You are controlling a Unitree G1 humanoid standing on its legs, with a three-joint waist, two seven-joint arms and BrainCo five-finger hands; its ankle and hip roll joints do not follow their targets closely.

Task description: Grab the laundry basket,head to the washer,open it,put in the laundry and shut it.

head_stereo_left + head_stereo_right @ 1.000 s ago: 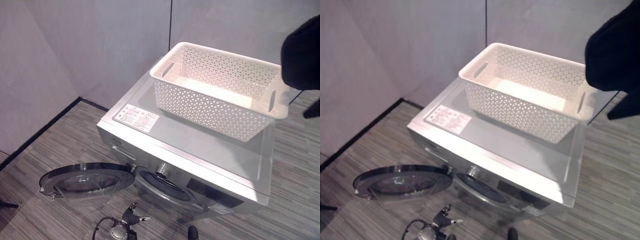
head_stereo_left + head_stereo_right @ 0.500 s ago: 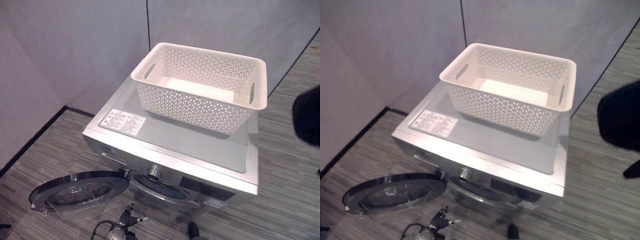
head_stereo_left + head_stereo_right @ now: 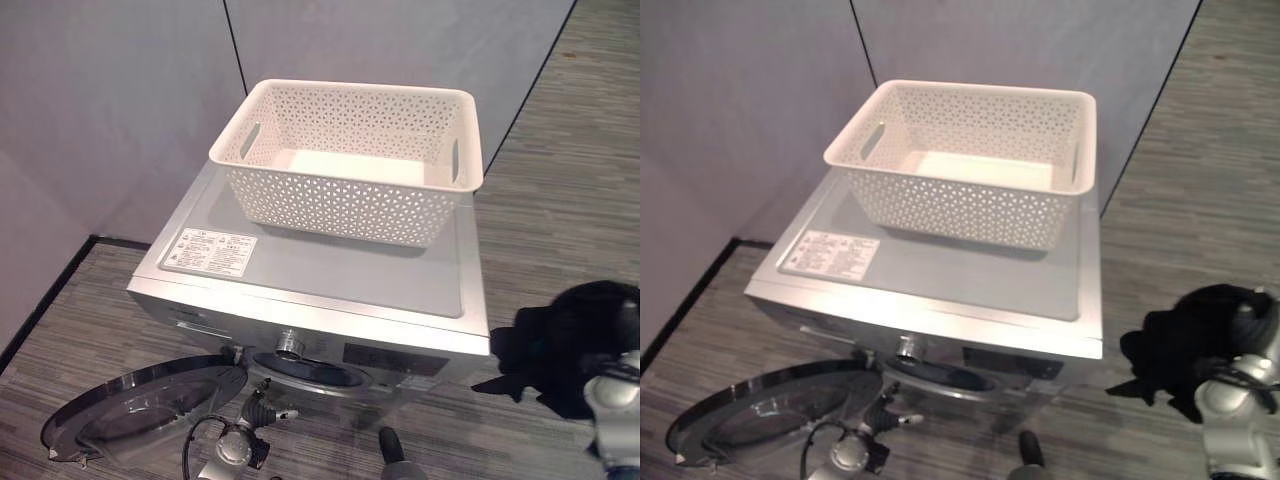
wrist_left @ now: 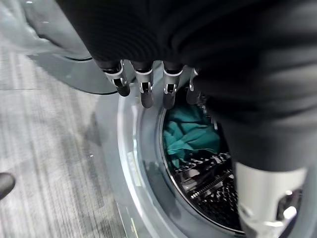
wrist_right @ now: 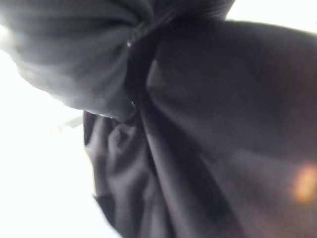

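The white lattice laundry basket (image 3: 330, 190) stands empty on the silver washer's top (image 3: 330, 265). The washer's round door (image 3: 140, 410) hangs open at the lower left, leaving the drum opening (image 3: 305, 372) uncovered. My left hand (image 3: 238, 448) is low in front of that opening; in the left wrist view its fingers (image 4: 143, 91) are straight and hold nothing. A teal cloth (image 4: 190, 139) lies inside the drum. At the lower right my right hand (image 3: 1232, 385) carries a black garment (image 3: 570, 340) bunched round it, off the floor; the same dark cloth (image 5: 198, 124) shows in the right wrist view.
Grey partition walls (image 3: 120, 90) stand behind and to the left of the washer. Striped grey floor (image 3: 560, 190) runs along the washer's right side and in front of it.
The camera has turned, shifting the whole scene left. My right hand with the black garment has come down from beside the basket to low at the washer's right front.
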